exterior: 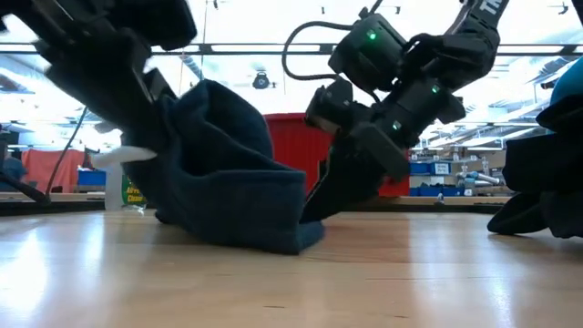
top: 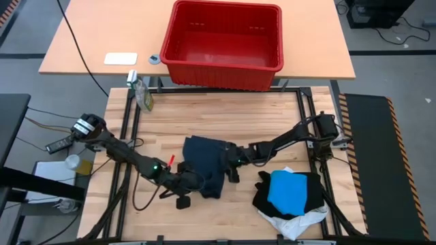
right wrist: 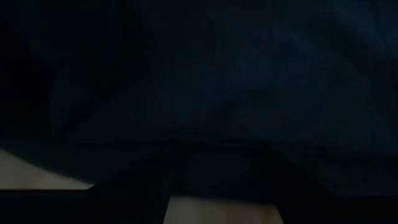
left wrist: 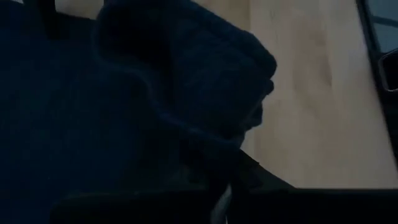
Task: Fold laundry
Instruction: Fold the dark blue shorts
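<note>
A dark navy cloth garment (top: pixel 206 162) lies crumpled in the middle of the pale wooden table (top: pixel 204 116), in front of the red plastic basket (top: pixel 225 42). The left gripper (top: pixel 193 181) is pinched shut on the garment's near edge. The right gripper (top: pixel 233 160) presses in from the side away from it; its fingers are apart. The cloth looks soft, light and floppy, so it should be taken by hems or corners. To the garment's right sits a pile: black cloth (top: pixel 310 194), a bright blue piece (top: pixel 289 192), and white (top: pixel 300 222) beneath.
</note>
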